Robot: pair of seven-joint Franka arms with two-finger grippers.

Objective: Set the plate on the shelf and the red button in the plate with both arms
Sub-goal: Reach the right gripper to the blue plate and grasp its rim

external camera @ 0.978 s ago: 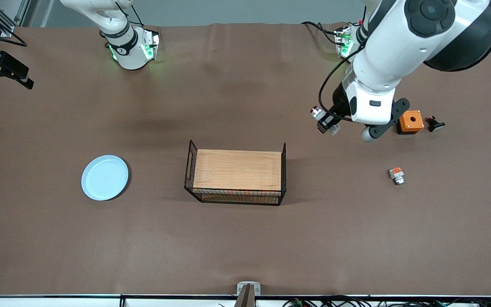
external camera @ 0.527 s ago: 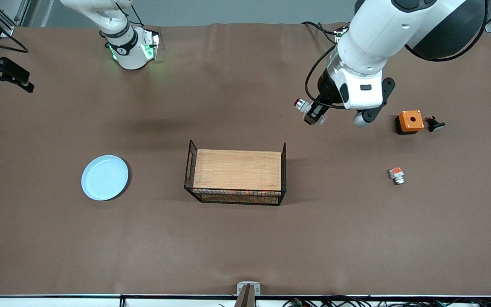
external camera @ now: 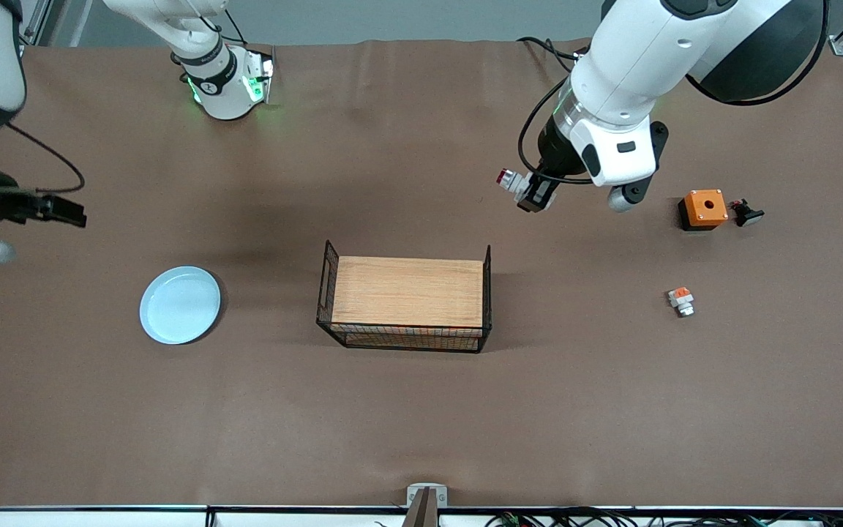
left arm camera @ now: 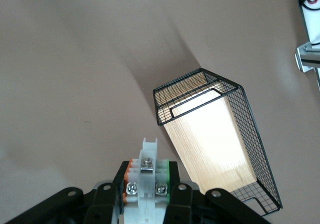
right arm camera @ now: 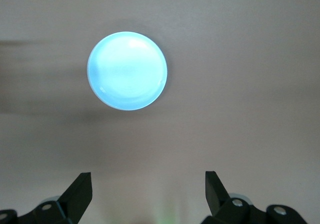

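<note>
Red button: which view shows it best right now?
Front view: the red button shows its red cap, held in the left hand above the table. Left wrist view shows only its terminal end between the fingers. Right wrist view doesn't show it.

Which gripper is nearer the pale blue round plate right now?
Right. The right gripper, fingers open, hangs over bare table just past the pale blue round plate toward the bases. The left gripper, shut on the red-capped silvery push-button, is past the wire-sided wooden rack.
</note>
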